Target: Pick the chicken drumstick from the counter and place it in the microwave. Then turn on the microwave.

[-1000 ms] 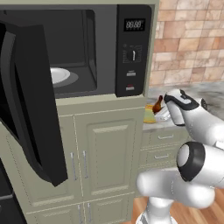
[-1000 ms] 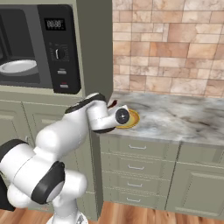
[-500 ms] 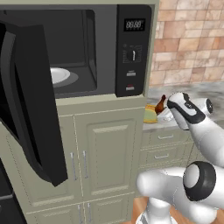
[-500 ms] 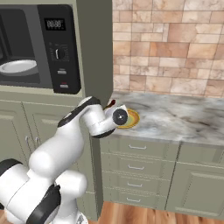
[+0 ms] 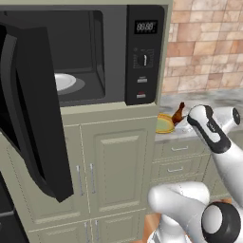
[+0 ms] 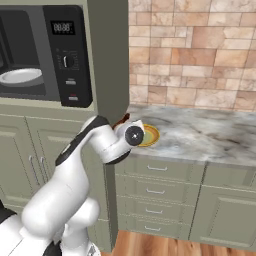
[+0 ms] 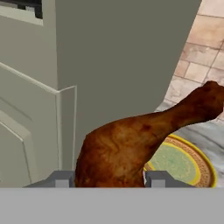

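Reddish-brown chicken drumstick (image 7: 131, 148) is sitting clamped at its bulbous end between the gripper (image 7: 107, 178) tips, raised above the yellow-green plate (image 7: 183, 162) on the counter (image 6: 210, 135). Carry step under way, likely; next needs swinging it into the open microwave (image 5: 85, 57).

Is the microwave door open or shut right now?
Open. The microwave door is swung wide toward the camera in the left base view, leaving the cavity and its white turntable plate exposed.
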{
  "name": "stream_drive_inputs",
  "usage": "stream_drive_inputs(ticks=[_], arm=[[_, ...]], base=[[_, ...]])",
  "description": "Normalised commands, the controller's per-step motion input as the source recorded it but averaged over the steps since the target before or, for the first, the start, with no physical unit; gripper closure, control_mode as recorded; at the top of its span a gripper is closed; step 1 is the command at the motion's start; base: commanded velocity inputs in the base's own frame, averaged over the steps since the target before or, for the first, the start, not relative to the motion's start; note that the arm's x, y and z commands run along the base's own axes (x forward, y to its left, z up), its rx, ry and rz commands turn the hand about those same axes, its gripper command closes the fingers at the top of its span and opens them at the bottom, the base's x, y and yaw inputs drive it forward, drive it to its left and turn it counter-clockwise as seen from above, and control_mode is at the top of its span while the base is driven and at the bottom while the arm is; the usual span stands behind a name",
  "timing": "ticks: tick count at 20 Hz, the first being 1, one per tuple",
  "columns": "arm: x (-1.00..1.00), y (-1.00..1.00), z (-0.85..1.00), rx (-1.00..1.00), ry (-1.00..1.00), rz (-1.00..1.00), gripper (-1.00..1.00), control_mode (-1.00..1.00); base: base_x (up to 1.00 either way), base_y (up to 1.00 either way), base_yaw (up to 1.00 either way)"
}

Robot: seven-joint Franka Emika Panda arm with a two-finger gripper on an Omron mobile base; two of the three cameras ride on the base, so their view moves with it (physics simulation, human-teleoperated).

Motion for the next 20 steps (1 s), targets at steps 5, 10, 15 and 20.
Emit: stream_drive_inputs(ticks=[5,10,15,20], arm=[[-0.34,0.08,0.25,0.00,-0.01,0.00,1.00,-1.00],[-0.35,0.07,0.24,0.00,0.00,0.00,1.00,-1.00],[-0.35,0.03,0.27,0.00,0.00,0.00,1.00,-1.00],[-0.35,0.06,0.25,0.00,-0.01,0.00,1.00,-1.00]], base=[[0.00,0.00,0.00],[0.00,0.00,0.00],[0.00,0.00,0.00],[0.00,0.00,0.00]])
